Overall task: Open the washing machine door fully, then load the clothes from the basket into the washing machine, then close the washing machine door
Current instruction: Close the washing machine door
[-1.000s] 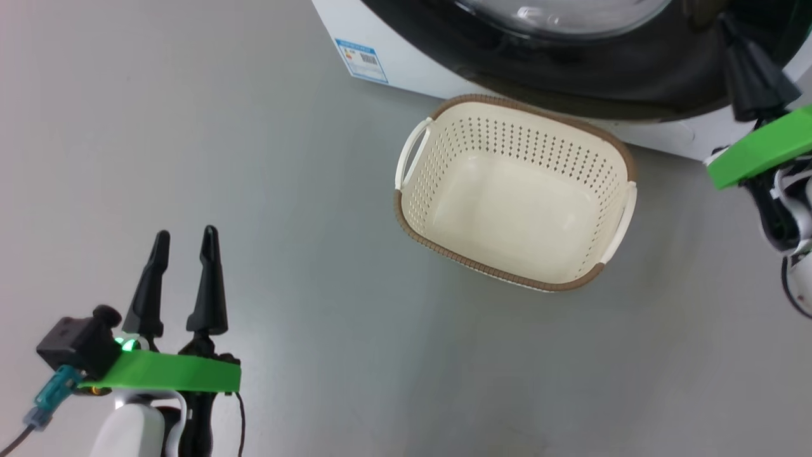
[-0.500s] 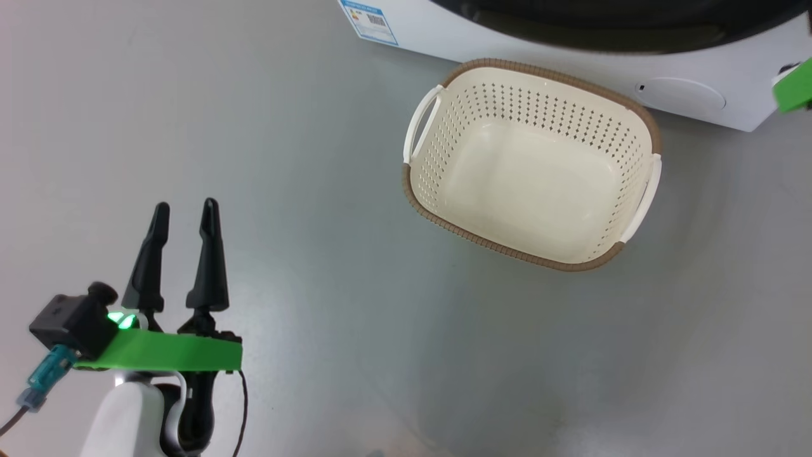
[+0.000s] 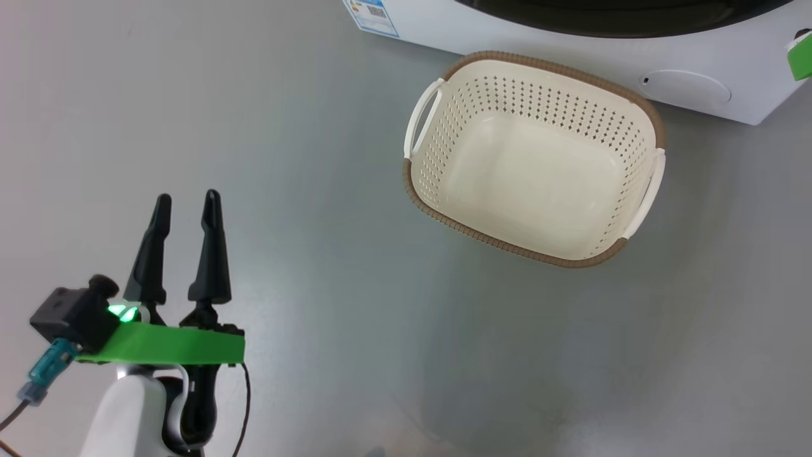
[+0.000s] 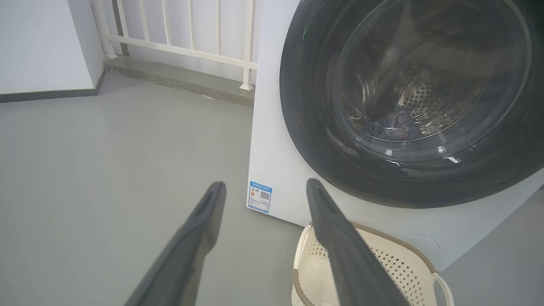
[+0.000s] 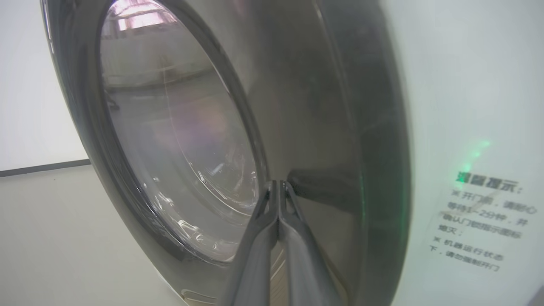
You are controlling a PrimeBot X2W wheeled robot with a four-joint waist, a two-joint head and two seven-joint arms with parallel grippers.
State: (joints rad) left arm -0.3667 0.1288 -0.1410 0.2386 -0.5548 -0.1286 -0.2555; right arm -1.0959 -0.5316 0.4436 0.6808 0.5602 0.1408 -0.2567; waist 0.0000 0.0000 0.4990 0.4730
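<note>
Standing wide and empty, your left jaws hang above the grey floor (image 3: 317, 190). Your right jaws are pressed shut, tips at the black rim of the washing machine door (image 5: 331, 127). The basket (image 3: 545, 95) sits empty just before the washing machine (image 3: 431, 25). Through the door glass, your left wrist view shows the clothes (image 4: 389, 125) in the drum (image 4: 429, 93), and a white railing (image 4: 191, 46) behind.

A laundry corner: white washing machine (image 4: 265, 140) on grey floor (image 4: 106, 170) beside a white railing (image 4: 178, 51).

Empty cream basket (image 3: 539, 178) before white washing machine (image 3: 444, 28), black-rimmed door (image 4: 306, 106) shut, clothes (image 4: 389, 125) inside
</note>
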